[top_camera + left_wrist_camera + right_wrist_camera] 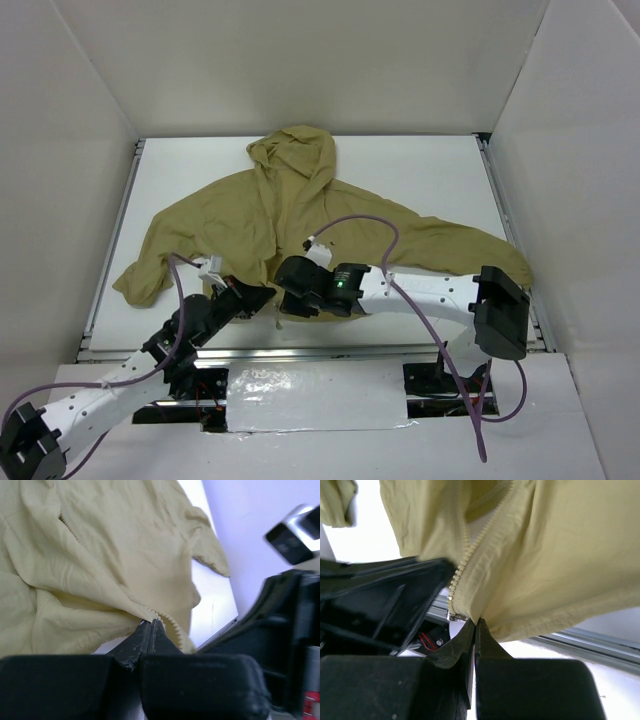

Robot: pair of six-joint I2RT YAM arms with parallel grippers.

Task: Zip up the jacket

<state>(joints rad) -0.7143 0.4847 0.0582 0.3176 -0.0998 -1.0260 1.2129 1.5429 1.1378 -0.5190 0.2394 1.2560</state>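
Observation:
The olive-tan hooded jacket [290,215] lies spread on the white table, hood at the back, sleeves out to both sides. My left gripper [151,623] is shut on the jacket's bottom front edge beside the zipper teeth [170,622]. My right gripper [476,622] is shut on the other bottom front edge of the jacket [545,570], just right of the metal zipper end [455,615]. In the top view both grippers [268,297] meet at the jacket's lower hem, lifting it a little. The zipper [477,542] is open above the hem.
White walls enclose the table [420,170] on three sides. A metal rail [300,352] runs along the near edge. A purple cable [390,240] loops over the jacket from the right arm [430,295]. The left arm [150,360] reaches from the lower left.

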